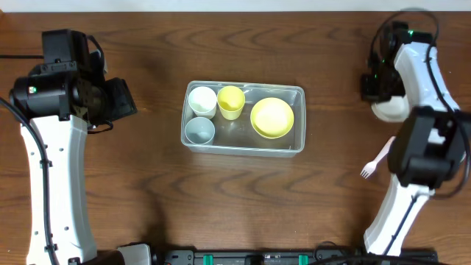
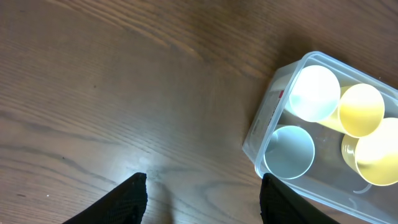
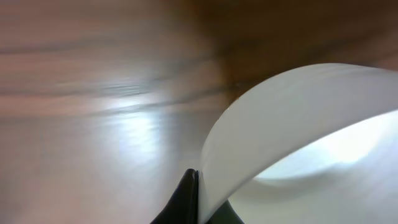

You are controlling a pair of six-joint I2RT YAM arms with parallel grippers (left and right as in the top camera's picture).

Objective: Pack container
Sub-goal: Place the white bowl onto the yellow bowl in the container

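Note:
The clear plastic container [image 1: 243, 144] sits at the table's middle. It holds a white cup [image 1: 202, 100], a yellow cup [image 1: 231, 101], a pale-blue cup [image 1: 199, 130] and a yellow bowl [image 1: 272, 117]. In the left wrist view the container [image 2: 261, 127] lies at the right. My left gripper [image 2: 202, 199] is open and empty over bare wood, left of the container. My right gripper [image 3: 200, 199] is shut on the rim of a white bowl [image 3: 298, 143], which shows at the far right in the overhead view [image 1: 388, 110].
A white plastic fork [image 1: 375, 161] lies on the table at the right, below the white bowl and beside the right arm [image 1: 423, 151]. The left arm [image 1: 55, 132] stands along the left side.

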